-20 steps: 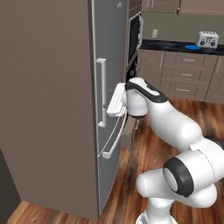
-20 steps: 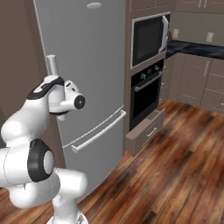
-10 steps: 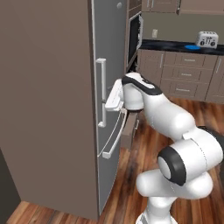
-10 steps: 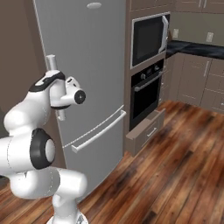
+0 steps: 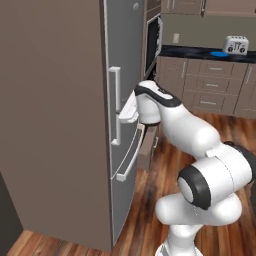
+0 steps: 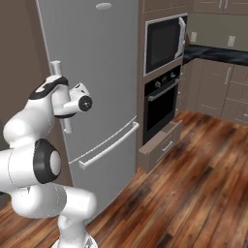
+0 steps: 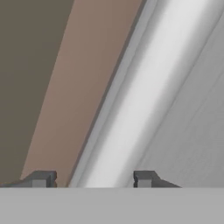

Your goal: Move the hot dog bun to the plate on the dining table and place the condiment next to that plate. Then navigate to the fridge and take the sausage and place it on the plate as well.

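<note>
Reaching sideways from the white arm, the tool (image 5: 124, 113) sits at the upper vertical door handle (image 5: 114, 105) of the grey fridge (image 5: 122, 45), its door closed. Seen from the hand, the two dark fingertips (image 7: 41, 178) stand apart with the pale handle bar (image 7: 144, 105) running between them, not clamped on it. Below the tool is the lower drawer handle (image 6: 109, 145); beyond it to the right stand the built-in oven (image 6: 162, 100) and microwave (image 6: 164, 42).

No readable text, labels, brands, numbers or signs.
</note>
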